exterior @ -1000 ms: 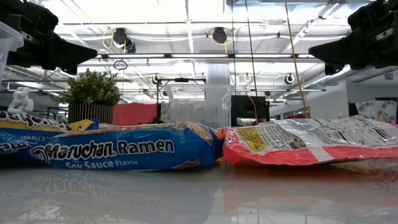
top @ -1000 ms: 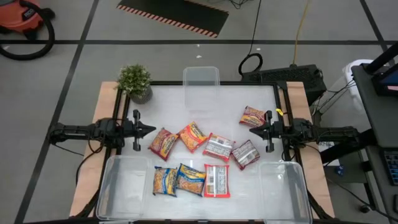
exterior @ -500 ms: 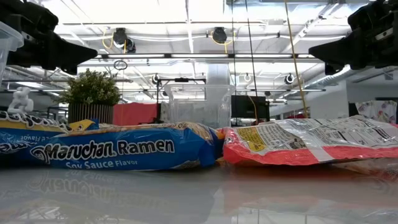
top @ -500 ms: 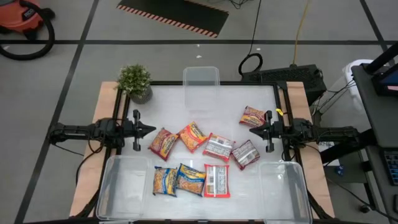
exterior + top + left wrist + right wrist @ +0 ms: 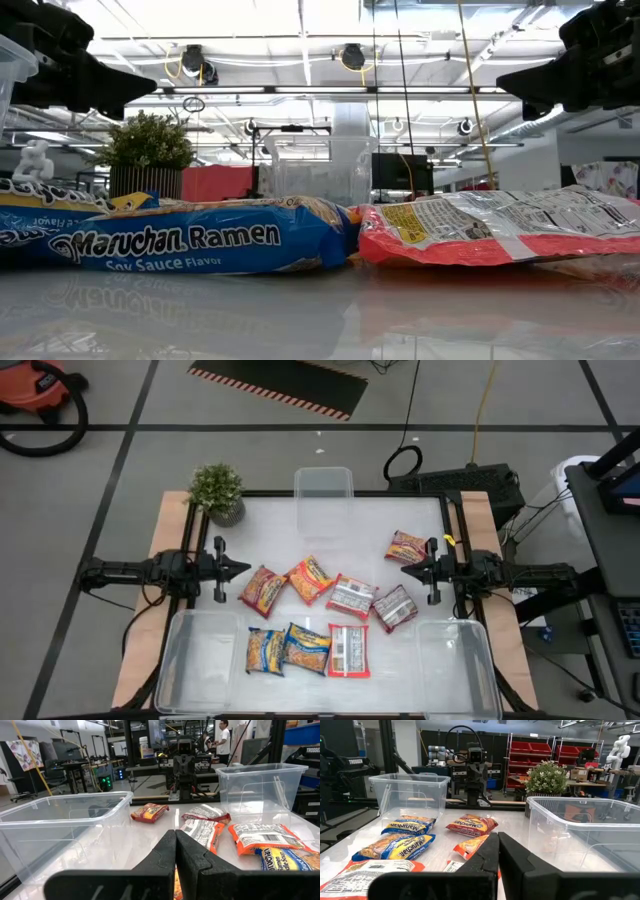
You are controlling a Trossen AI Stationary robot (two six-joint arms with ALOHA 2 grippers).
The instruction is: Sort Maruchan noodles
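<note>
Eight small flat crinkly plastic Maruchan noodle packets (image 5: 330, 615) lie scattered on the white glossy counter (image 5: 270, 530), in the middle and toward its near edge, none inside a bin. The high view alone shows the whole layout: a large clear plastic bin (image 5: 200, 660) at the near left, another large clear bin (image 5: 455, 660) at the near right, a smaller clear plastic bin (image 5: 323, 483) at the far edge, and a small green potted plant (image 5: 218, 490) at the far left corner. The low view instead reads the print on a blue and yellow packet (image 5: 180, 240), with a red and white packet (image 5: 500, 230) touching its end. The left wrist view shows a person (image 5: 222, 737) standing far off in the room.

The left gripper (image 5: 243, 568) hovers at the counter's left edge, arm stretched level and pointing inward, fingers pressed together on nothing. The right gripper (image 5: 405, 571) mirrors it from the right edge, likewise closed and empty, near a red-orange packet (image 5: 406, 545).
</note>
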